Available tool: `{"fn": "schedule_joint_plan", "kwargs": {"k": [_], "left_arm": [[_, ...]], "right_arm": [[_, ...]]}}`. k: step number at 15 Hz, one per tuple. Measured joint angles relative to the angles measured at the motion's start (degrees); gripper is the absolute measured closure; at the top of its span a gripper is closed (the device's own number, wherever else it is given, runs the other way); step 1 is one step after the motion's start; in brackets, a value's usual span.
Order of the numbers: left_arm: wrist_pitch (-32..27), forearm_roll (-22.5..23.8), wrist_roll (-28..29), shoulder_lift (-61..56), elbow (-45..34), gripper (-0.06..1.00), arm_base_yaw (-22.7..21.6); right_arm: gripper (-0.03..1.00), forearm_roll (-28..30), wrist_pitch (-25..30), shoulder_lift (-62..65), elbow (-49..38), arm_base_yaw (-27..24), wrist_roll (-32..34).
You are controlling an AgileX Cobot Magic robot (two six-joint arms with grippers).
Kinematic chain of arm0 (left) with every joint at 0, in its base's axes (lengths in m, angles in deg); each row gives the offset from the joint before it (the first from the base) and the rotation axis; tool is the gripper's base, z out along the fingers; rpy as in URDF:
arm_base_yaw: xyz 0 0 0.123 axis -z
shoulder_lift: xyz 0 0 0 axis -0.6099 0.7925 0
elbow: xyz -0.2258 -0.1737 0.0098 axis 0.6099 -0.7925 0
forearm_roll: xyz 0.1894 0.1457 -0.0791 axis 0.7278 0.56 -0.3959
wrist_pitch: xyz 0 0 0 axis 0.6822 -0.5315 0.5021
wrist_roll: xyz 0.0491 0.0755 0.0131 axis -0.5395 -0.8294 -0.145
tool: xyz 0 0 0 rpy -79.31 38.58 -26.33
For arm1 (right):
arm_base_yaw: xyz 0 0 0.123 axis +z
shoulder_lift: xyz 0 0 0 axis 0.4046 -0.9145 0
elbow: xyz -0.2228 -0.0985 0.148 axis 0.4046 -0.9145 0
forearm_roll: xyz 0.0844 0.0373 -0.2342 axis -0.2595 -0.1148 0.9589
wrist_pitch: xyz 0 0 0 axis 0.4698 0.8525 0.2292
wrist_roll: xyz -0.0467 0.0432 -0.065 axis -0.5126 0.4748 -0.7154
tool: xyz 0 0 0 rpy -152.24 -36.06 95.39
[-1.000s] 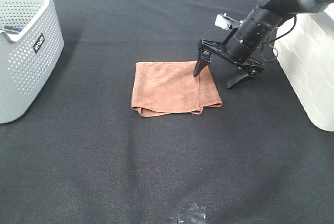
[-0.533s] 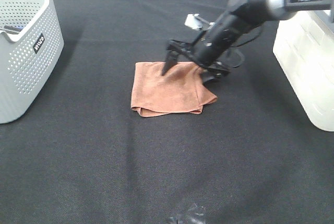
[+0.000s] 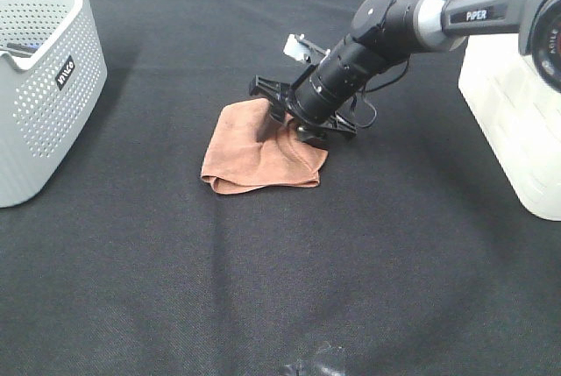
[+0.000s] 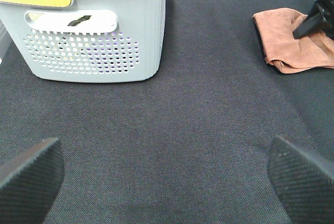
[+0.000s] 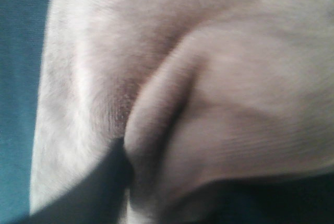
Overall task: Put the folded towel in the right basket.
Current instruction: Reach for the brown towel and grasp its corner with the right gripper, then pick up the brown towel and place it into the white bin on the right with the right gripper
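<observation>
The folded brown towel [image 3: 254, 148] lies on the black table, bunched up at its right side. It also shows at the edge of the left wrist view [image 4: 292, 44]. My right gripper [image 3: 287, 128] presses down on the towel's right part, jaws apart and astride a raised fold. The right wrist view is filled by the towel [image 5: 198, 93] with that ridge up the middle. The white right basket [image 3: 517, 113] stands at the table's right edge, well apart from the towel. My left gripper [image 4: 167, 182] is open and empty over bare cloth.
A grey perforated basket [image 3: 39, 69] with items in it stands at the far left, also in the left wrist view [image 4: 94, 31]. A small dark crumpled object [image 3: 316, 363] lies at the front edge. Black cloth covers the table [image 3: 263, 280].
My right arm swung left and down onto the towel. The towel slid left and bunched up under it. The jaws stand closer together than before.
</observation>
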Motion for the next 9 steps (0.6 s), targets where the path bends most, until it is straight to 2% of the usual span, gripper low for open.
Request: {"fn": "schedule_joint_plan", "kwargs": {"k": [1,4,8,9], "left_arm": [[0.0,0.0,0.0,0.0,0.0,-0.05,0.0],[0.0,0.0,0.0,0.0,0.0,-0.05,0.0],[0.0,0.0,0.0,0.0,0.0,-0.05,0.0],[0.0,0.0,0.0,0.0,0.0,-0.05,0.0]], "right_arm": [[0.77,0.1,0.0,0.0,-0.1,0.0,0.0],[0.79,1.3,0.0,1.3,-0.6,0.2,-1.1],[0.79,9.6,3.3,9.3,-1.5,0.7,-1.9],[0.79,11.7,5.6,14.3,-1.5,0.7,-1.9]]}}
